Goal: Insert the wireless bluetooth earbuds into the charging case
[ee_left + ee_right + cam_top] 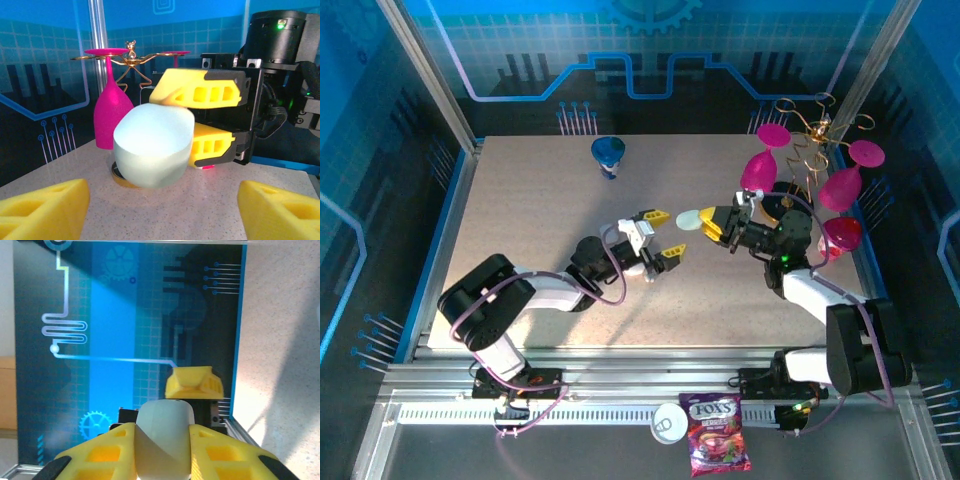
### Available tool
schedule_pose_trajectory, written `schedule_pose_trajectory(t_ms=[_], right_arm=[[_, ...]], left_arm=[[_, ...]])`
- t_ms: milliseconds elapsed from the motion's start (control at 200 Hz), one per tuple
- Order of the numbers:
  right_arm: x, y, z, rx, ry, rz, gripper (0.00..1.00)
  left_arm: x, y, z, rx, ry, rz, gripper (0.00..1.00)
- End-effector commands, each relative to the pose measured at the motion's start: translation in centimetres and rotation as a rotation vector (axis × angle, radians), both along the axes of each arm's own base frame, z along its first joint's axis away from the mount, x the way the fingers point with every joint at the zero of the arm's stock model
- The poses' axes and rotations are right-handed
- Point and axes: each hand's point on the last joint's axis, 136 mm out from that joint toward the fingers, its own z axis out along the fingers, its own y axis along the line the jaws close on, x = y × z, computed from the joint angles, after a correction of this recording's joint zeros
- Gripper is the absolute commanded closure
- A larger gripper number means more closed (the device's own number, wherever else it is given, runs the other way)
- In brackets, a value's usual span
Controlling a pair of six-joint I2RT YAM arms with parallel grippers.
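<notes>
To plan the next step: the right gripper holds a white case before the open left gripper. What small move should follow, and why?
Probably ease the left gripper forward until its open fingers straddle the free end of the case. The right gripper is clamped on the other end, and a gap separates the case from the left fingers.

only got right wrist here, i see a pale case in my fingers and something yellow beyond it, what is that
Observer: A finger of the left gripper. From the top camera it faces the right gripper with its jaws open, apart from the case.
Operator: whats around my arm
Observer: Pink glasses hang upside down on a gold rack just beyond it, by the table's right edge.
Operator: anything further left
Observer: A blue cone-shaped object stands near the far edge.
</notes>
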Motion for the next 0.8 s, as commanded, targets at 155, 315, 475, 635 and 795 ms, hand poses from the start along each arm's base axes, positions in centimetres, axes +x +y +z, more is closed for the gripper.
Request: schedule_pose_trajectory(t_ms=[155, 315, 475, 635, 795], right_arm=[[-0.1, 0.2, 1.9, 0.076, -0.040, 0.008, 0.75], [-0.1, 0.2, 1.8, 0.090, -0.032, 0.013, 0.75], [-0.2, 0.2, 1.8, 0.089, -0.032, 0.016, 0.76], [-0.1, 0.3, 1.7, 0.085, -0.030, 0.019, 0.76], [-0.2, 0.3, 1.7, 0.084, -0.030, 0.021, 0.76]], left_arm=[[1.2, -0.9, 2.4, -0.048, -0.074, 0.000, 0.32], [1.4, -1.8, 2.9, -0.058, -0.084, -0.030, 0.40], [1.6, -2.2, 3.0, -0.060, -0.087, -0.044, 0.50], [1.5, -2.2, 3.1, -0.059, -0.091, -0.052, 0.55], [1.3, -2.3, 3.3, -0.061, -0.093, -0.063, 0.56]])
